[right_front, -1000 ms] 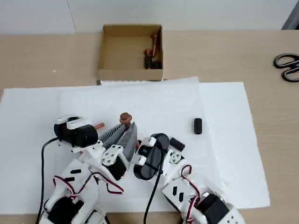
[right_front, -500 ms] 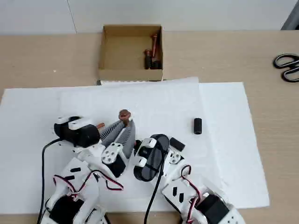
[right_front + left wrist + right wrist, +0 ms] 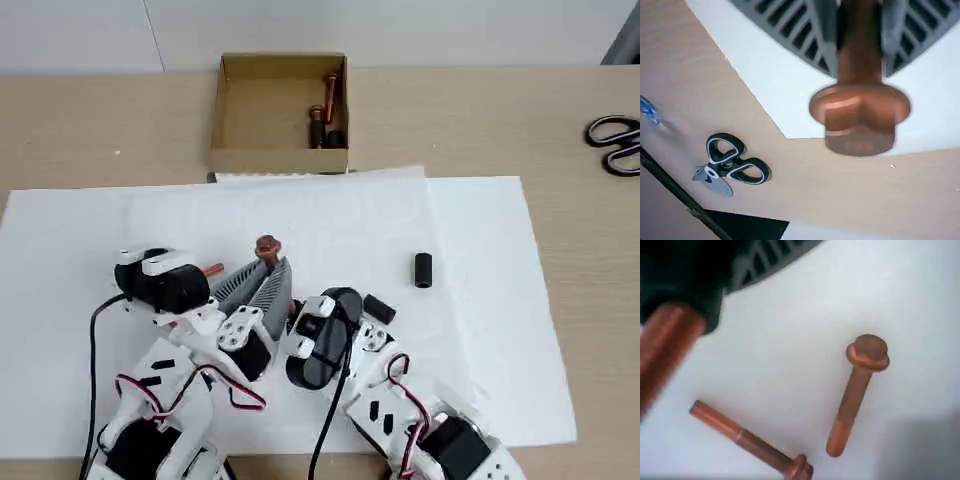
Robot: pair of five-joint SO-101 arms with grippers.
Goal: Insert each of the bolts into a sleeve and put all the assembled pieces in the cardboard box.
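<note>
My left gripper is shut on a copper bolt, whose hex head sticks out past the grey fingers. Its shank runs back toward my right gripper, which is shut on a black sleeve; copper shank pokes out of that sleeve. Two loose bolts lie on the white paper below. The tip of one bolt shows beside the left arm. One loose sleeve lies to the right, and another sits against the right arm.
The cardboard box stands at the back of the table with assembled pieces along its right wall. Scissors lie at the far right on the wood. White paper covers the work area.
The left gripper and its bolt shifted slightly away from the arm, then eased back a little. The right arm has stayed where it was.
</note>
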